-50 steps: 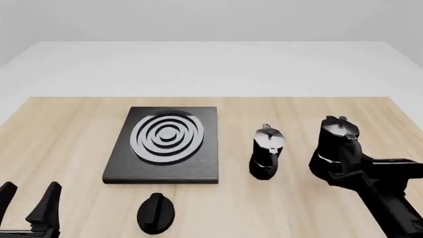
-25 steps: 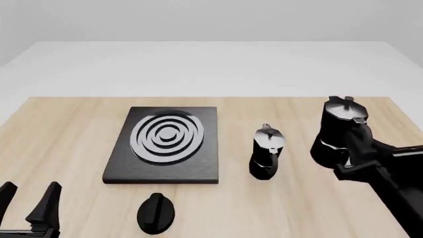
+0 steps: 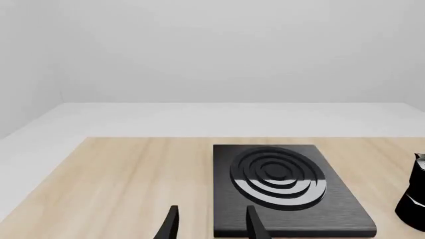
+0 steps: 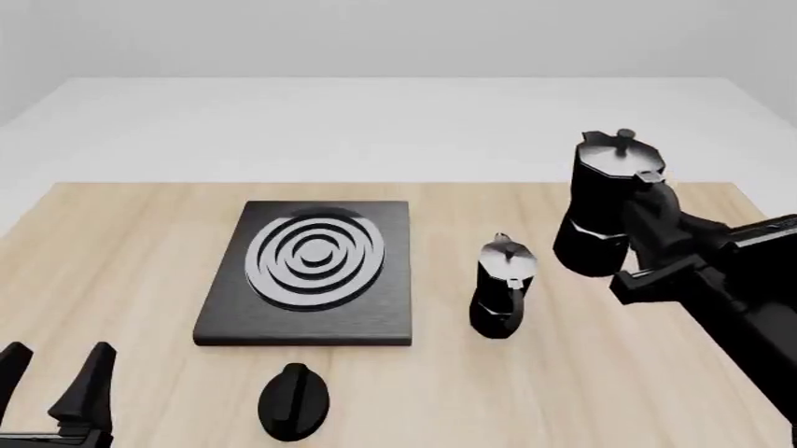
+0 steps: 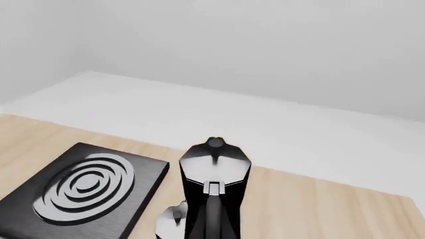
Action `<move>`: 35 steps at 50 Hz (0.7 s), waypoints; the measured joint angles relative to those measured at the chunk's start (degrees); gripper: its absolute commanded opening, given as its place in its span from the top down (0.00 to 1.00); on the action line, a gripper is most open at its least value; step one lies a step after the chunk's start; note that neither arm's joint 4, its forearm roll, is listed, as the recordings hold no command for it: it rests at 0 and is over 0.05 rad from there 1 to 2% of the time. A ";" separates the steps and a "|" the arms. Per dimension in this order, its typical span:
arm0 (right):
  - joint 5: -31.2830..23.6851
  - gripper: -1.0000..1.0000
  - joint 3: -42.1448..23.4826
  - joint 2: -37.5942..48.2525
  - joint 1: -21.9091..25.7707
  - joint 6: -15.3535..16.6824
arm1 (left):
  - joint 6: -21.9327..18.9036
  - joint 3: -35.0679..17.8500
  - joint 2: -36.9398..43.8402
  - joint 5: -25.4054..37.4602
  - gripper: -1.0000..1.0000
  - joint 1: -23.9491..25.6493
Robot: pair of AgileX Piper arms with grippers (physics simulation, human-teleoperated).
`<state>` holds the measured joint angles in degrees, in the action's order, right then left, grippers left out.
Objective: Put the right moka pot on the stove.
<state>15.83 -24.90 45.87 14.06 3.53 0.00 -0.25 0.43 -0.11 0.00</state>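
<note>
Worktop [image 4: 125, 243] of pale wood carrying the stove [image 4: 361, 322], a second moka pot [image 4: 501, 289] and a small black oval knob [image 4: 294, 401]; right hand [image 4: 641, 238] raised above the worktop at its far right, closed on the handle of the right moka pot [image 4: 604, 210], which hangs upright and clear of the surface; the pot's silvery lid and top knob face up, its body lying just ahead of the hand along the fingers, as the right wrist view confirms with the pot [image 5: 214, 189] filling the space directly before the camera; the stove, a black slab with silver-grey concentric rings, lies well to the left of the right hand, with the second moka pot standing upright between them, beside the stove's right edge and apart from it; in the right wrist view the stove [image 5: 143, 199] appears beyond and to one side of the held pot; left hand [image 4: 56, 378] low at the near left corner, its two fingers spread apart and holding nothing; the stove [image 3: 332, 209] lies just ahead of this hand and slightly to its right; the oval knob sits to the right of the left hand, near the stove's front edge.
</note>
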 measured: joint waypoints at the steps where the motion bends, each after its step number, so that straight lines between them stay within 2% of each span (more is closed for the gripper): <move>1: 0.07 1.00 -0.35 0.33 0.31 0.04 | 0.00 0.00 0.00 0.00 0.00 0.00; 35: 9.19 1.00 -12.91 20.88 9.36 1.65 | 0.00 0.00 0.00 0.00 0.00 0.00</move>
<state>25.01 -37.81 66.75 23.42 5.18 0.00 -0.25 0.43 -0.11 0.00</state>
